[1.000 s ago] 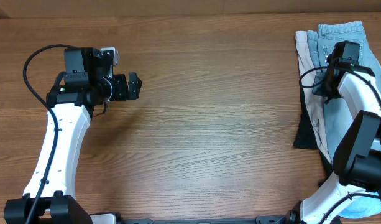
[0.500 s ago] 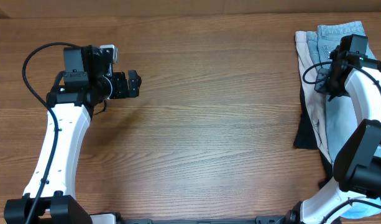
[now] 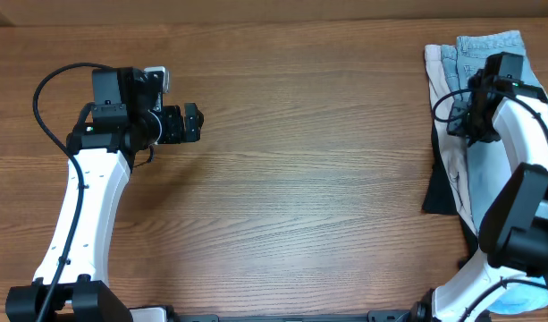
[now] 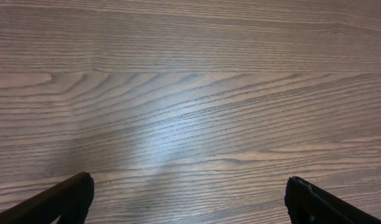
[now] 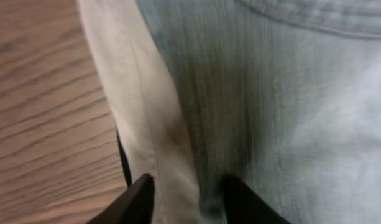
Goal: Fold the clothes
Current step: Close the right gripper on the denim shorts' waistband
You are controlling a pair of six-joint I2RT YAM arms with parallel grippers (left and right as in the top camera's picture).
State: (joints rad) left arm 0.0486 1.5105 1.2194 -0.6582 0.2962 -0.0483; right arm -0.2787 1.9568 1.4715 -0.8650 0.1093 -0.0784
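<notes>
left fingers (image 3: 193, 123): spread wide, hovering over bare counter (image 3: 327, 161), well apart from the clothes
right fingers (image 5: 187, 202): a bit apart, tips just above the pile right where the beige edge meets the denim
denim shorts (image 3: 488, 45): top of the pile at the counter's right edge
beige shorts (image 3: 434, 67): under the denim, edge poking out toward mid-counter
black garment (image 3: 439, 192): peeking out nearer the robot

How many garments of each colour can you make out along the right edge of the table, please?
Light-blue denim shorts: 1
Beige garment: 1
Black garment: 1
Pale-blue garment, mostly hidden: 1
Total: 4
</notes>
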